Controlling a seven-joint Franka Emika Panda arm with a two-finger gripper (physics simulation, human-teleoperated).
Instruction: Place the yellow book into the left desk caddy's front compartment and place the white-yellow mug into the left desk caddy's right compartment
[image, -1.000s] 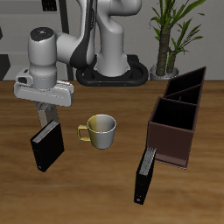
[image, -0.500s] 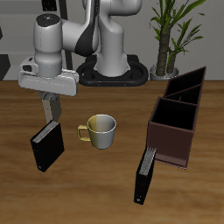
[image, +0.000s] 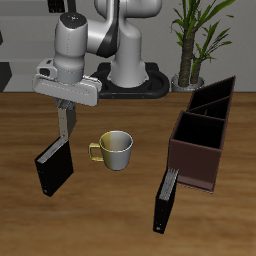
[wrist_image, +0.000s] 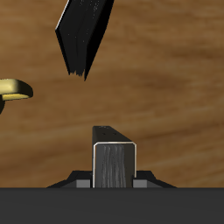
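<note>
Claw (image: 65, 128) hangs from the arm above the table, its two fingers pointing straight down and drawn together into one narrow strip with nothing between them. The wrist view agrees: the claw (wrist_image: 116, 163) shows as a single grey block, with bare wood beneath and around it.

Nearest the table's front edge, a black book (image: 165, 201) stands on end, leaning against the front corner of the left desk caddy (image: 196, 152). A little farther back a second black book (image: 53, 166) stands just below the fingertips. In the wrist view this second black book (wrist_image: 85, 36) is clearly apart from the fingers, with open tabletop between them.

The white-yellow mug (image: 114, 149) stands upright on the wood between that second book and the caddy, with its yellow handle turned toward the book. It sits lower than the claw and off to its side, toward the caddy, near but not touching. The wrist camera catches only the handle of the white-yellow mug (wrist_image: 13, 89) at the edge of its view, well clear of the fingers.

The caddy is a dark brown box, with its front compartment nearest the camera and the divided compartments behind it; what the compartments hold cannot be made out. At the back of the table stands the robot's base (image: 128, 78), and beside it a potted plant (image: 193, 38).
</note>
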